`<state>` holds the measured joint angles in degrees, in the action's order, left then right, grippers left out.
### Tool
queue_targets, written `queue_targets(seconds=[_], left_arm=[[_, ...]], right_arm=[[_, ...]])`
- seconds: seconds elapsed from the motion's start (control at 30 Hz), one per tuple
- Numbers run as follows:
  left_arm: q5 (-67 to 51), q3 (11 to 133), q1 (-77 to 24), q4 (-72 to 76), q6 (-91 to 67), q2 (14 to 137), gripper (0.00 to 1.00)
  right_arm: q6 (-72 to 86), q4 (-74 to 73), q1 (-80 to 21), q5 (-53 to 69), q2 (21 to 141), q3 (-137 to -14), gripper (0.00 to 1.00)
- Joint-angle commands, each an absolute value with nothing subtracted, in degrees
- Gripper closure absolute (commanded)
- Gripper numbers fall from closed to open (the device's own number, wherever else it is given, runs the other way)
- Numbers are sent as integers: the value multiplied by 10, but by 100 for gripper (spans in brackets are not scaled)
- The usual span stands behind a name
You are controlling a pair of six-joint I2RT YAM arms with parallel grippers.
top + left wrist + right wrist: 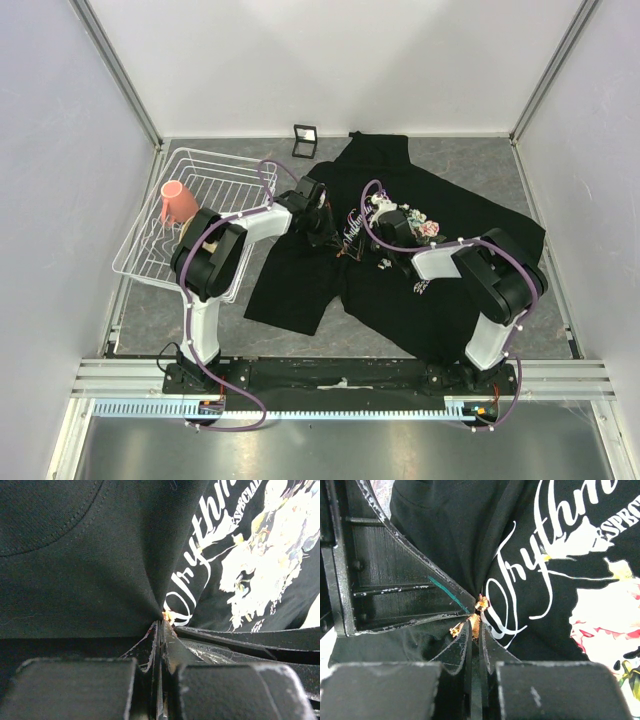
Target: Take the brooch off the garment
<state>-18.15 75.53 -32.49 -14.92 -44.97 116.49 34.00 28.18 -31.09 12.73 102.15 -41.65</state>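
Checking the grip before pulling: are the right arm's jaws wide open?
No, the right gripper has its jaws pinched shut on the orange brooch on the black shirt.

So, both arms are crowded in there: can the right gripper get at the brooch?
Seems so: the right gripper is shut on the brooch, while the left gripper pinches the shirt right beside it, not blocking.

Most of the brooch is in plain view on the garment
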Motion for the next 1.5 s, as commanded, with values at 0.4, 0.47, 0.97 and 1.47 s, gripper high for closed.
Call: queue_targets(seconds=[0.4, 0.47, 0.97, 1.47], left_arm=[[-85, 763, -330, -200, -432, 1171, 98], [-80, 763, -330, -202, -431, 1168, 98], [-103, 753, -330, -179, -385, 1070, 80], [-34, 741, -313, -212, -352, 1065, 76]], right_arm=[[318, 309, -330, 88, 972, -403, 100], [319, 308, -329, 87, 972, -403, 100], [314, 304, -330, 95, 980, -409, 100], [311, 292, -330, 97, 975, -416, 100]])
